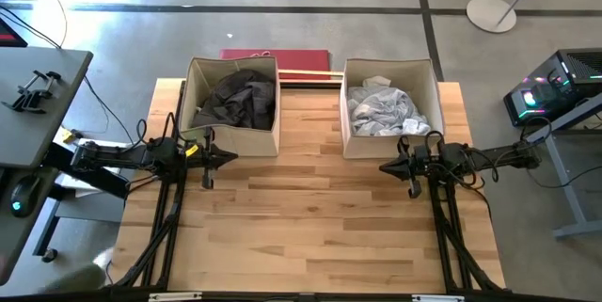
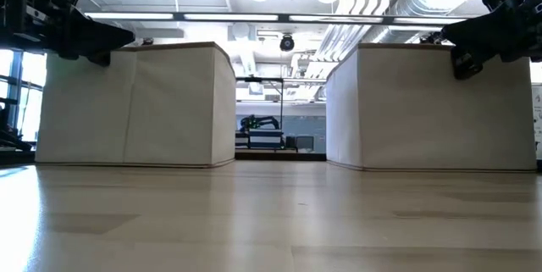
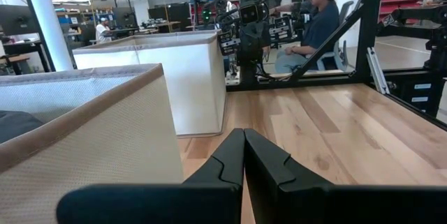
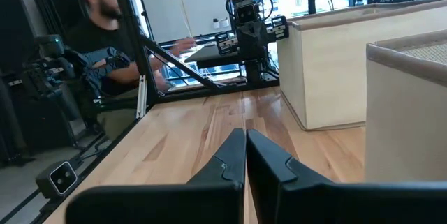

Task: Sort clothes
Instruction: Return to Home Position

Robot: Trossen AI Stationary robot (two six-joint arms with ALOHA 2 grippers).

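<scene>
The left gripper (image 1: 224,158) and right gripper (image 1: 386,165) hung mid-frame, jaws pressed fully together, holding nothing. The dark clothes (image 1: 235,98) lay in the upper-left box (image 1: 245,142), the light clothes (image 1: 381,111) in the upper-right box (image 1: 376,147).

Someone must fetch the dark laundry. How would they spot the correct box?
On the wooden table stand two beige fabric boxes, side by side. Take the box beside the left gripper: it holds dark grey clothes, its neighbour white and light grey ones.

Plain beige square fabric boxes (image 1: 243,141); charcoal-grey soft garments (image 1: 235,100); white and light-grey soft garments (image 1: 381,112); pale wooden worktop (image 1: 320,217), striped in planks.
</scene>
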